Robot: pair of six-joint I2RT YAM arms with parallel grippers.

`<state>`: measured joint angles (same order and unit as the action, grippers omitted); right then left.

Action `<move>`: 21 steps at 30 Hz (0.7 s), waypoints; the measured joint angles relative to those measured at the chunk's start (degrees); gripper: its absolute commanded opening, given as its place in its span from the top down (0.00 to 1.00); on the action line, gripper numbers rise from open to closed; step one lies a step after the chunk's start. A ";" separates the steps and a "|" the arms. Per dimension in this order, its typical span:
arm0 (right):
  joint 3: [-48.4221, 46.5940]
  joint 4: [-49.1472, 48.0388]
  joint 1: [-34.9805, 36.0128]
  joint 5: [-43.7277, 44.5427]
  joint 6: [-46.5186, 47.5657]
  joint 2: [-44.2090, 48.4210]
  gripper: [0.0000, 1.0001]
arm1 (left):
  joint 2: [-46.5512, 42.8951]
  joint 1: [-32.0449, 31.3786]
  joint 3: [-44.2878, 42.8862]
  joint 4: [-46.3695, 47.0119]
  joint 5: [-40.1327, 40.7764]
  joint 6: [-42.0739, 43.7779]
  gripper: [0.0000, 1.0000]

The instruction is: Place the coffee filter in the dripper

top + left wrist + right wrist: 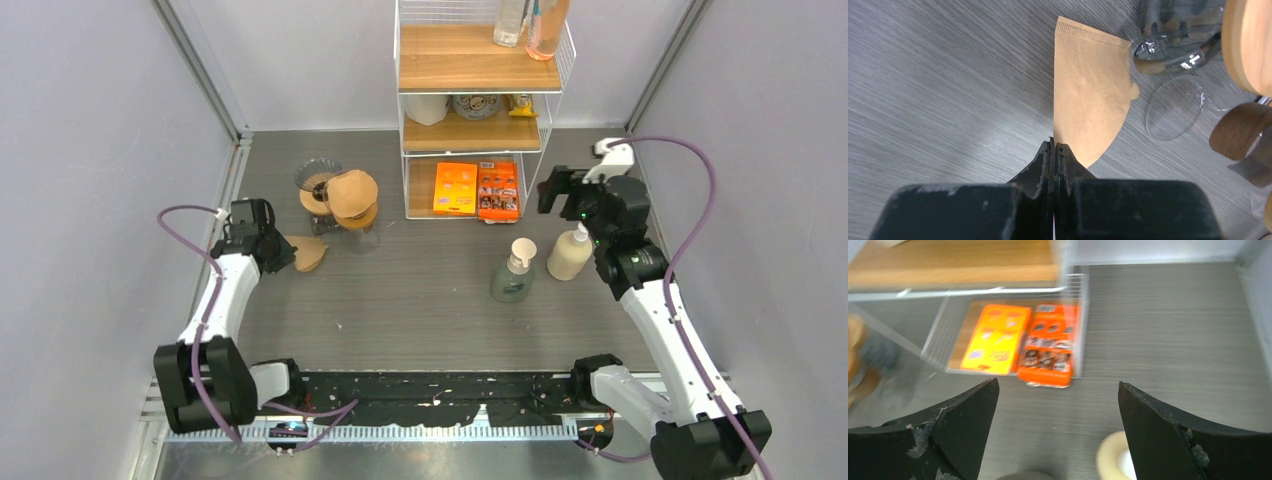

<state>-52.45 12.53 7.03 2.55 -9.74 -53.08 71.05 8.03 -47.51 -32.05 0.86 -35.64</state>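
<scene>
The brown paper coffee filter (1090,90) is held above the grey table, its narrow end reaching into the tips of my left gripper (1054,145). That gripper is shut on the filter's edge; from above, the filter (308,252) sits just right of the left gripper (285,250). The glass dripper (318,180) with its wooden collar stands behind and to the right of the filter, next to a wooden-topped piece (352,195). Both glass (1178,30) and wooden pieces show in the left wrist view. My right gripper (552,190) hangs open at the far right, holding nothing (1058,385).
A wire shelf rack (478,110) stands at the back with two orange boxes (477,189) on its bottom level. Two pump bottles (513,270) (570,252) stand right of centre, below the right gripper. A clear glass ring (1175,107) lies beside the filter.
</scene>
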 measured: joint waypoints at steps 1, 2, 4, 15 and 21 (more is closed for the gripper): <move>0.00 -0.42 2.34 -0.79 1.62 -0.09 0.04 | -1.73 -0.66 0.37 -0.22 0.70 -0.07 1.00; 0.00 -0.61 4.39 -1.40 2.86 -0.22 0.05 | -3.50 -1.38 0.55 -0.50 1.38 -0.11 1.00; 0.00 -1.09 9.38 -2.38 6.97 -0.48 0.05 | -7.04 -2.89 0.63 -1.09 2.75 -0.17 1.00; 7.69 -8.94 28.70 -10.80 27.06 6.03 0.05 | -23.21 -6.93 1.36 -4.96 7.04 -1.03 0.49; 9.68 -11.41 34.25 -13.46 33.94 6.25 0.05 | -17.53 -7.04 2.60 -4.72 4.98 -0.24 0.13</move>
<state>-42.76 1.13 41.28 -10.92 24.21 -46.83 53.52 0.99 -44.91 -36.77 5.85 -35.88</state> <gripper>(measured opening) 0.955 0.754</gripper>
